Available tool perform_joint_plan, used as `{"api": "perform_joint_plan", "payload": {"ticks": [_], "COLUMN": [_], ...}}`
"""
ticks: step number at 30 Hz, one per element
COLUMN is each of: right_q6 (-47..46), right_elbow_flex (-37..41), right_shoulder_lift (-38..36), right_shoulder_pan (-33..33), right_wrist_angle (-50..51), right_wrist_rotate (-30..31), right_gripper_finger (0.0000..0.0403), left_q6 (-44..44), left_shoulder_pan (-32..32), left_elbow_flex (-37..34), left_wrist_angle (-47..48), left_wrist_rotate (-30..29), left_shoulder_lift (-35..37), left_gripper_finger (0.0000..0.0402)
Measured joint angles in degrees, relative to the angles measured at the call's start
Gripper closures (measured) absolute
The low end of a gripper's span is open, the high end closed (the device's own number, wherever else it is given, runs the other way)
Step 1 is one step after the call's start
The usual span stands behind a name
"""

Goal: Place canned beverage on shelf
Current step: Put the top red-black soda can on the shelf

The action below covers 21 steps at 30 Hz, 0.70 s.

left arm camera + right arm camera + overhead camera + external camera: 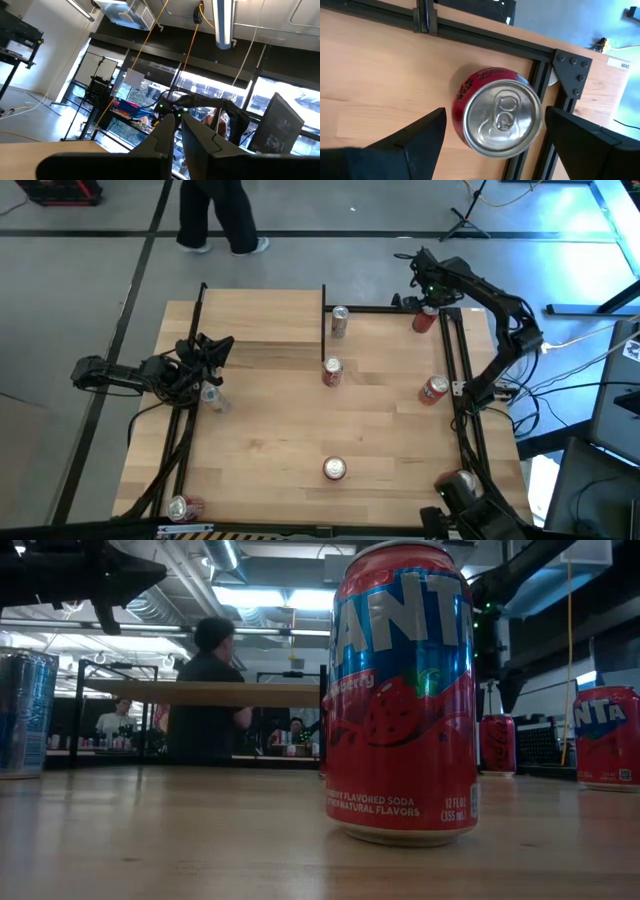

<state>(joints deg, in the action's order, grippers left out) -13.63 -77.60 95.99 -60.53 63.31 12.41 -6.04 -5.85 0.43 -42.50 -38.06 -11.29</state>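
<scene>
A red can stands upright by the table's far right corner, next to the black frame rail; it also shows in the high view. My right gripper hangs over it, pointing steeply down and open. One finger stands on each side of the can's top, and neither touches it. The shelf, a light-wood board on thin black uprights, stands at the far left of the table. My left gripper waits shut and tilted upward at the table's left edge, with nothing between its fingers.
More cans stand about the table: one beside the shelf, one at the middle, one at the right, one near the front, one under the left arm, one at the near left corner. Black frame rails edge the table.
</scene>
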Motion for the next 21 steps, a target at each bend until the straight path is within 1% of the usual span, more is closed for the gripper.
{"api": "perform_joint_plan", "payload": {"ticks": [7,15,17,21], "right_q6": [0.07,0.4,0.46,0.67], "right_elbow_flex": [-0.13,-0.15,-0.15,-0.17], "right_shoulder_lift": [3.2,3.63,3.65,3.63], "right_shoulder_pan": [-0.78,-1.05,-1.05,-1.05], "right_wrist_angle": [-0.08,-0.08,0.08,0.57], "right_wrist_rotate": [-0.37,-1.4,-1.38,-1.52], "right_gripper_finger": [0.0072,0.0073,0.0082,0.0124], "left_q6": [0.0,0.15,0.15,0.16], "left_shoulder_pan": [0.0,-0.02,-0.02,-0.02], "left_elbow_flex": [0.0,0.0,0.0,0.0], "left_wrist_angle": [-0.01,-0.89,-0.88,-0.71], "left_wrist_rotate": [0.06,0.33,0.08,-0.89], "left_shoulder_lift": [0.01,0.0,0.0,0.0], "left_gripper_finger": [0.0374,0.0374,0.0374,0.0374]}}
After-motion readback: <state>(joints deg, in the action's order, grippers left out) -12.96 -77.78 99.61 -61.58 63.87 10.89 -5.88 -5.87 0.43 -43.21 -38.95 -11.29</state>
